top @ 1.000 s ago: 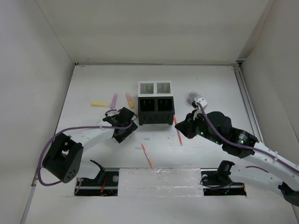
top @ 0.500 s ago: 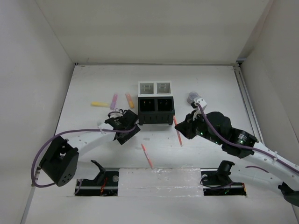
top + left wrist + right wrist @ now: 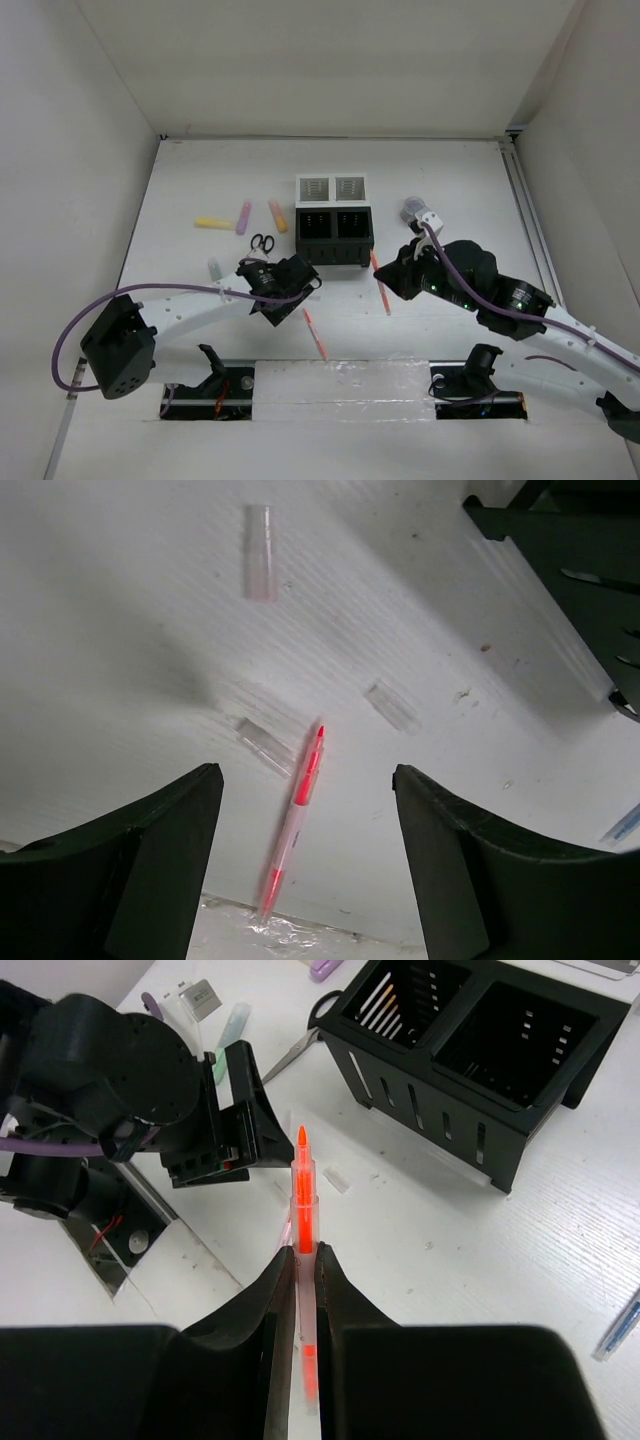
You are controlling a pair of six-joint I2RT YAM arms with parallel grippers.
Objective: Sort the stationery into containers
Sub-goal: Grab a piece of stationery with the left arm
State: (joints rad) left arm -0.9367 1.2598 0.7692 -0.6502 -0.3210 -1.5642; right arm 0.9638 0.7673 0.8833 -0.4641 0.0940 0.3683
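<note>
At lower centre, left gripper (image 3: 305,780) gapes over a red pen (image 3: 293,825) to grasp it; right gripper (image 3: 305,1260) clamps an orange pen (image 3: 303,1175) for sorting

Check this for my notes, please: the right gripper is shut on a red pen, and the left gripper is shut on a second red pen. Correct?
Not quite. The left gripper is open, not shut: in the left wrist view the second red pen lies loose on the table below its spread jaws. The right gripper is indeed shut on a red pen.
</note>
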